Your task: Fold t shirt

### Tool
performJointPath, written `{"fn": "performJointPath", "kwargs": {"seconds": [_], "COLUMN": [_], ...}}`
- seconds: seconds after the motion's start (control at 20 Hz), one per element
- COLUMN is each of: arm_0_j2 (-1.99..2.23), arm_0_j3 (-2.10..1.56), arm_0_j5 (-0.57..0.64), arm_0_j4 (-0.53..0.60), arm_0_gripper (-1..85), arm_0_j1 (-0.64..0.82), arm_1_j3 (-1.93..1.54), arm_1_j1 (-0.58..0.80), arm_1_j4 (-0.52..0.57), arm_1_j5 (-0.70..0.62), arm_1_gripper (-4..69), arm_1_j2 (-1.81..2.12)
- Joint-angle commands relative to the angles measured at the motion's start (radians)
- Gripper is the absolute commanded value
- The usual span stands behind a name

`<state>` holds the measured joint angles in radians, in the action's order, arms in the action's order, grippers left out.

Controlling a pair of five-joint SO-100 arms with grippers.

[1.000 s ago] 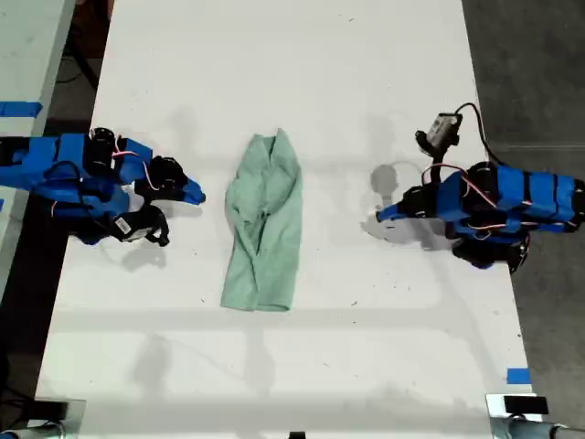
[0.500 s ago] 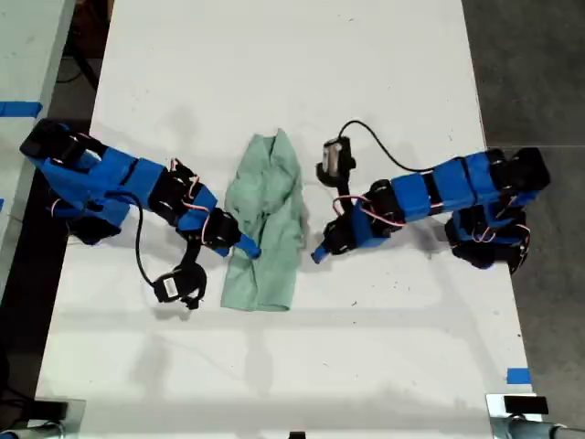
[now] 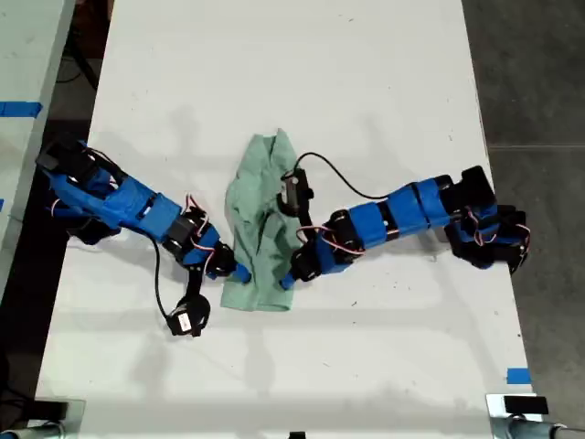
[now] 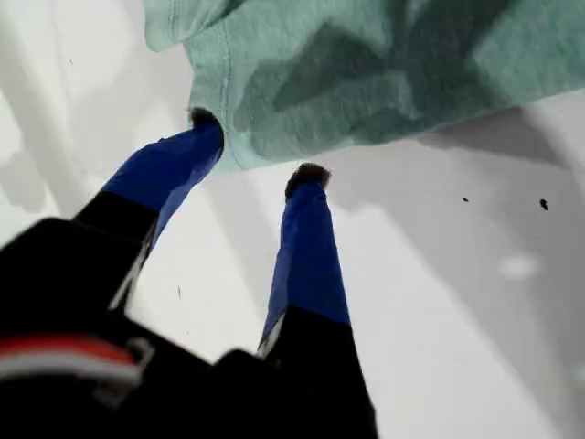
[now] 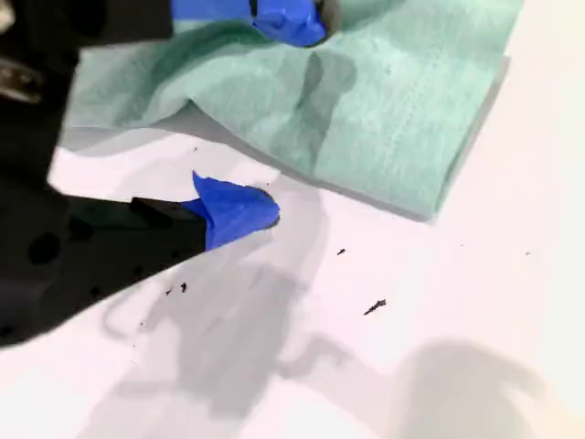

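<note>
White table (image 3: 274, 73), blue tape (image 3: 517, 376)

No readable txt, labels, brands or nos. anywhere in these views.

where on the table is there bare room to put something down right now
Free: the wide white table stretch above the t shirt in the exterior view, and the strip below it toward that view's bottom edge. Crowded: the middle band, where both blue arms reach in, my first gripper and my second gripper at the shirt's lower edge.
</note>
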<state>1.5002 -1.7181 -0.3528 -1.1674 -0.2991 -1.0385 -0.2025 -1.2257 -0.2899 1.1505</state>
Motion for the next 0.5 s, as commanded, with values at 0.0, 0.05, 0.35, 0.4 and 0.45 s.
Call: {"fn": "performJointPath", "kwargs": {"seconds": [0.0, 0.05, 0.35, 0.4, 0.45], "arm_0_j2": [-0.035, -0.074, -0.333, -0.347, -0.351], "arm_0_j3": [0.064, 0.097, 0.423, 0.456, 0.469], "arm_0_j5": [0.011, 0.017, 0.055, 0.06, 0.064], "arm_0_j4": [0.061, 0.08, 0.11, 0.104, 0.098], "arm_0_gripper": [26.4, 24.1, -0.3, -0.3, -0.3], "arm_0_j1": [-0.02, -0.029, -0.084, -0.087, -0.087], "arm_1_j3": [0.074, 0.074, 0.084, 0.086, 0.086], "arm_1_j1": [-0.021, -0.026, -0.057, -0.06, -0.064], "arm_1_j4": [0.043, 0.055, 0.143, 0.158, 0.176], "arm_1_j5": [0.0, 0.003, 0.025, 0.029, 0.034], "arm_1_gripper": [18.7, 18.8, 21.8, 21.8, 21.8], "arm_1_j2": [0.003, -0.006, -0.078, -0.092, -0.106]}}
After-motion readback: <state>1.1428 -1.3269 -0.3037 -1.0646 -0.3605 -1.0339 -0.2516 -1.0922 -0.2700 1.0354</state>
